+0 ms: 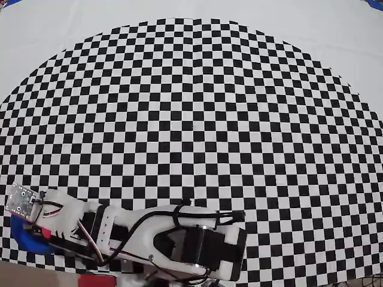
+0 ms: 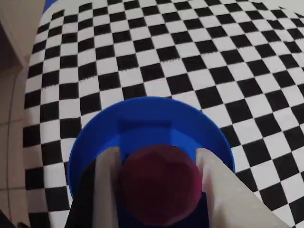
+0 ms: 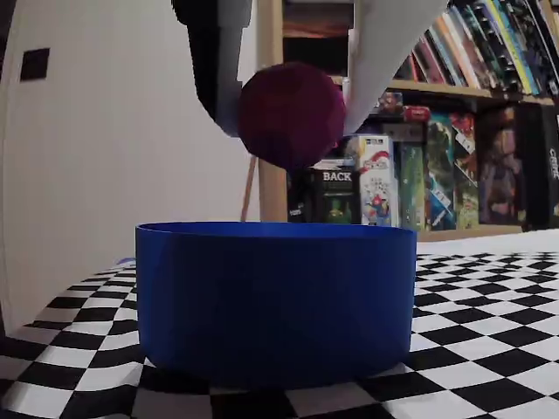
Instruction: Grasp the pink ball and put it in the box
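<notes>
The pink ball [image 2: 159,183] is dark magenta and sits between my gripper's [image 2: 158,153] two white fingers. In the fixed view the ball [image 3: 293,113] hangs in the gripper [image 3: 293,127] a short way above the round blue box [image 3: 275,297], roughly over its middle. In the wrist view the box's rim [image 2: 142,107] curves just beyond the ball, with its inside floor below. In the overhead view my arm [image 1: 119,233] lies along the bottom edge and covers the ball. Only a blue sliver of the box [image 1: 24,239] shows at the bottom left.
The checkerboard mat [image 1: 197,125] covers the table. The mat's left edge and bare floor [image 2: 12,95] lie close to the box in the wrist view. A bookshelf with books and game boxes [image 3: 437,131] and a white wall [image 3: 105,131] stand behind.
</notes>
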Tool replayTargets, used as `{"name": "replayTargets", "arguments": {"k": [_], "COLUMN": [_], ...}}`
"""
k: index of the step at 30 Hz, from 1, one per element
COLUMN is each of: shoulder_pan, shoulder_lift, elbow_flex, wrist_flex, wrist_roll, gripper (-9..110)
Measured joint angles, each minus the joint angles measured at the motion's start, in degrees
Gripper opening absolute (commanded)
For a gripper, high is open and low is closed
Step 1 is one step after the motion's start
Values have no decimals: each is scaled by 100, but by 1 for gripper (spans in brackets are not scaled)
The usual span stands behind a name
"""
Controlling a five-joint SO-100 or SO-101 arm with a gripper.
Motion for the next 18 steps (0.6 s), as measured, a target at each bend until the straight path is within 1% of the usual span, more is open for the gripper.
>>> {"name": "replayTargets", "arguments": {"k": [18], "shoulder_pan": [-44], "shoulder_lift": [-308], "elbow_flex": [0], "wrist_flex": [-308], "wrist_roll": [0], "gripper": [0]}}
